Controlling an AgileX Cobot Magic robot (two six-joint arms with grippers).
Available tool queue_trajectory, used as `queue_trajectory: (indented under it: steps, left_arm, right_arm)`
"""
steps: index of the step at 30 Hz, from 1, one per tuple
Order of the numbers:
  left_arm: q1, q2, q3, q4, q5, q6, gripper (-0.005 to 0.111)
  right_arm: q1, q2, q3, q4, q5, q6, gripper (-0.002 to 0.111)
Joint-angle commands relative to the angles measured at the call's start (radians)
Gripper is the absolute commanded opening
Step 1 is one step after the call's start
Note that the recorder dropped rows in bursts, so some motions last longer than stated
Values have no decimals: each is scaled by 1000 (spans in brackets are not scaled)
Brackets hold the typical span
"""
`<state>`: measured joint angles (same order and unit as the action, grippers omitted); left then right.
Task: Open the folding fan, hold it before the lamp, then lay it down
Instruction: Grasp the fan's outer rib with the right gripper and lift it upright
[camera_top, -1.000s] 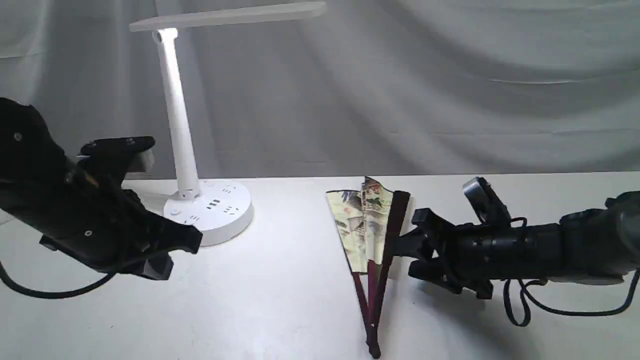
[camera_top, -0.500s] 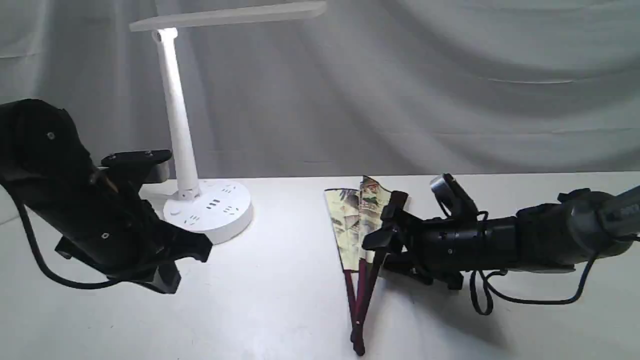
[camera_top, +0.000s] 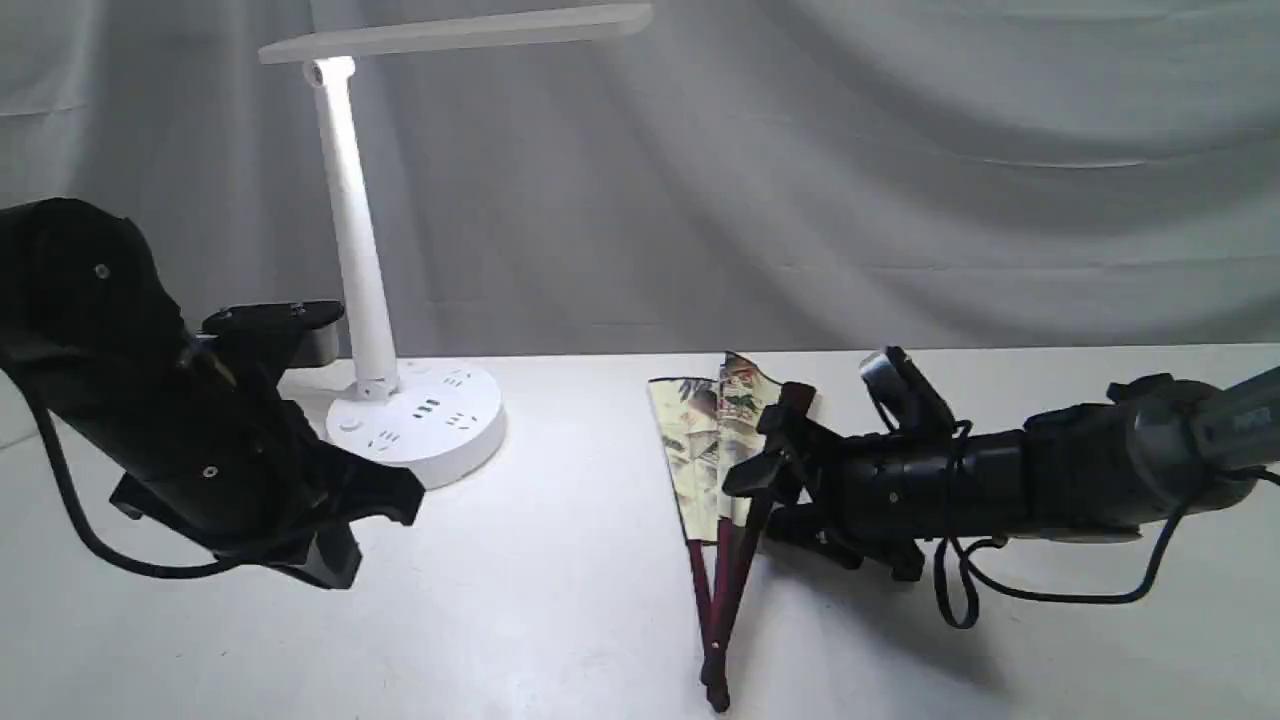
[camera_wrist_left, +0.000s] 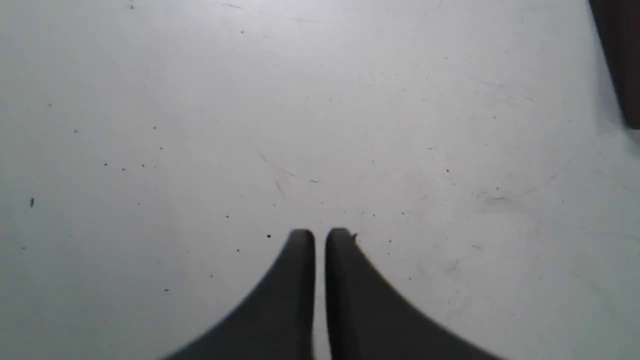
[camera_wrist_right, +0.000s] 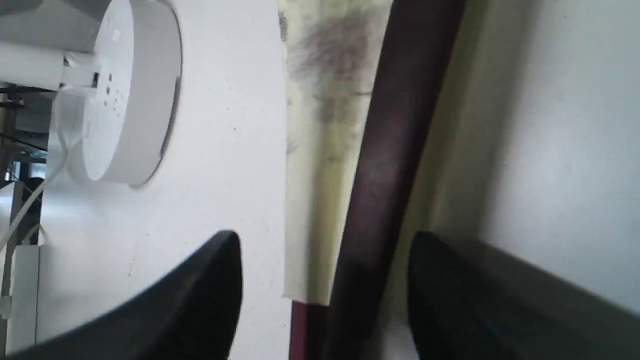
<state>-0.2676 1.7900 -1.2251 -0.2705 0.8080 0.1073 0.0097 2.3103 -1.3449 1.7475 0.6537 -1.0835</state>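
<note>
The folding fan (camera_top: 712, 450) lies partly spread on the white table, cream painted paper at the far end and maroon ribs (camera_top: 722, 600) running toward the near edge. My right gripper (camera_top: 765, 498) is open and straddles the fan's right-hand guard. In the right wrist view that maroon guard (camera_wrist_right: 395, 150) runs between the two fingers of the right gripper (camera_wrist_right: 325, 260), with the cream paper (camera_wrist_right: 322, 150) beside it. The white lamp (camera_top: 352, 230) stands at the back left on its round base (camera_top: 420, 425). My left gripper (camera_top: 395, 500) hovers shut in front of that base, holding nothing, as the left gripper (camera_wrist_left: 320, 235) shows over bare table.
A grey cloth backdrop hangs behind the table. The lamp's base (camera_wrist_right: 130, 100) and its white cable (camera_wrist_right: 30, 200) show in the right wrist view. A dark edge (camera_wrist_left: 617, 60) sits at one corner of the left wrist view. The right arm's black cable (camera_top: 960, 600) dangles near the tabletop.
Over the last second my right gripper moved left onto the fan's guard, and the fan slid a little left. The left arm shifted slightly right. Nothing moved in the last half second.
</note>
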Motion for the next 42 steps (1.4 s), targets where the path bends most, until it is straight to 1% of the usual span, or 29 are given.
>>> queue_trajectory:
  steps: [1, 4, 15, 18, 22, 24, 31, 42]
  left_arm:
    - [-4, -2, -8, -4, 12, 6, 3]
    - [-4, -2, -8, -4, 8, 6, 3]
    - [-4, -2, -8, -4, 8, 6, 3]
    - [-4, -2, -8, -4, 8, 6, 3]
    - [-4, -2, -8, -4, 8, 6, 3]
    - [-4, -2, -8, -4, 8, 6, 3]
    - [-4, -2, -8, -4, 8, 6, 3]
    - [-4, -2, -8, -4, 8, 6, 3]
  right_arm:
    - [13, 1, 0, -3, -26, 11, 51]
    - [15, 1, 0, -3, -26, 13, 49]
    - [30, 1, 0, -3, -52, 13, 36]
    - [30, 1, 0, -3, -31, 13, 28]
    - [28, 1, 0, -3, 4, 13, 9]
    - [23, 1, 0, -3, 27, 8, 1]
    - [-7, 1, 0, -3, 166, -45, 0]
    - [-97, -1, 2, -29, 513, -47, 0]
